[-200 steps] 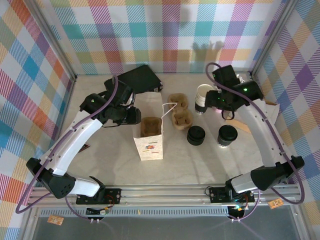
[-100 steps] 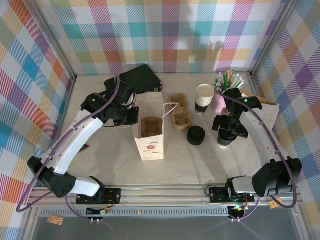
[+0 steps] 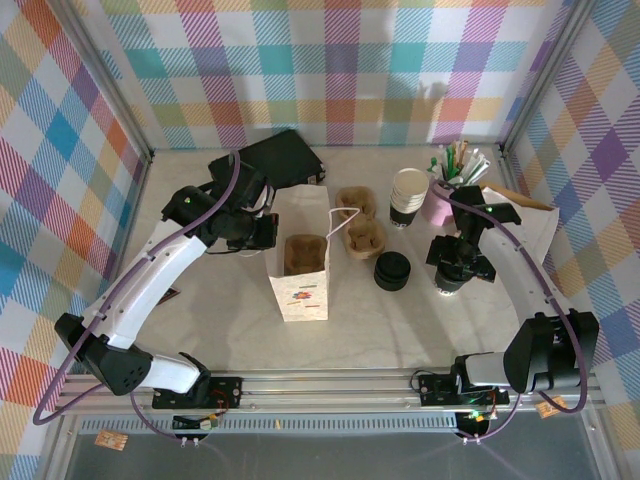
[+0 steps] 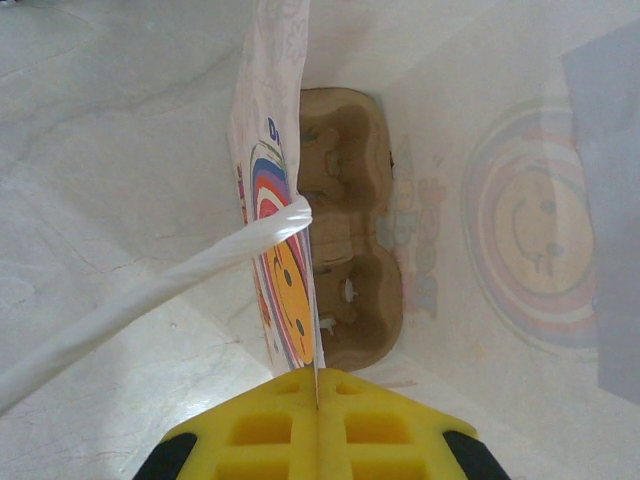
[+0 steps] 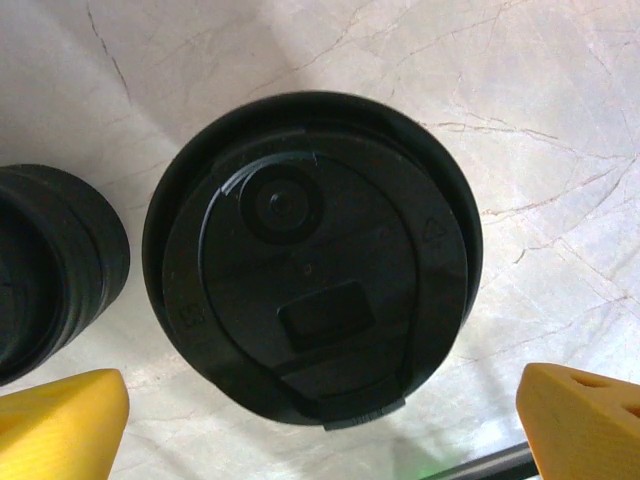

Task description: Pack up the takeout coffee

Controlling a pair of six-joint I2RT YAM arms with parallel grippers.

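A stack of cream-white paper cups with a black lower band stands open-topped at the back right. In front of it is the takeout coffee, a black-lidded cup (image 3: 454,276) (image 5: 310,260). My right gripper (image 3: 458,268) (image 5: 320,430) hovers straight over that lid, open, one yellow fingertip (image 5: 60,420) on each side and neither touching it. My left gripper (image 3: 266,233) (image 4: 318,400) is shut on the left top edge of the white paper bag (image 3: 300,285) (image 4: 275,200). The bag stands upright with a brown cup carrier (image 3: 300,252) (image 4: 345,230) inside.
A low stack of black lids (image 3: 392,271) (image 5: 50,270) sits just left of the lidded cup. A second brown carrier (image 3: 358,222) lies right of the bag. A pink cup of sticks and straws (image 3: 440,200) stands beside the cream cups. A black tray (image 3: 280,158) lies at the back.
My right arm left the cream-white cups, swung forward and right over the lidded cup, and opened wider. My left gripper closed onto the bag's edge.
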